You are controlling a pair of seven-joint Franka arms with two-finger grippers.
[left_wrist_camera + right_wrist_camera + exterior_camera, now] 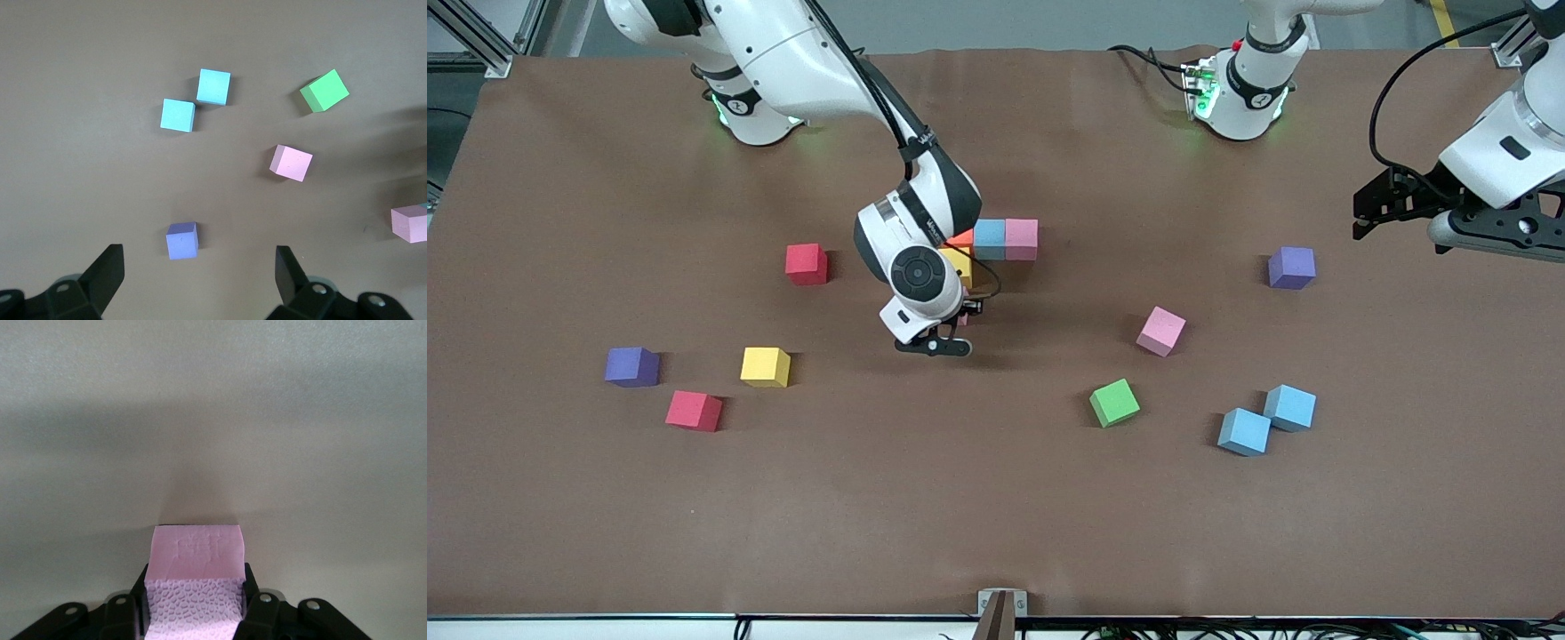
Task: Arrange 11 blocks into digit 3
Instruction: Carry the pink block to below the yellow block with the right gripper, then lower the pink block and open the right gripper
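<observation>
Covering nearly the whole front view, the brown tabletop (996, 516) carries every cube, and no container shows. The started figure serves as landmark: an orange block (961, 237), a light blue block (989, 238) and a pink block (1021, 238) touch in a row, with a yellow block (958, 265) touching the orange one on the side nearer the front camera.

The right arm reaches from its base to this figure. Its right end effector (193, 600) is pressed onto a pink cube (195, 553) (the wrist view shows the fingers against both its sides), low over the tabletop just beside the yellow block, nearer the camera. The left arm waits over its own end of the tabletop, the left end effector (200, 273) spread wide and holding nothing, above a purple cube (181, 240).

Toward the left arm's end from the figure lie a loose pink block (1161, 331), a green block (1114, 402) and two light blue blocks (1244, 431) (1290, 407) touching at a corner. Toward the right arm's end lie a red block (807, 263), another red block (694, 410), a yellow block (766, 366) and a second purple cube (632, 366). Bare tabletop runs wide along the edge nearest the camera.
</observation>
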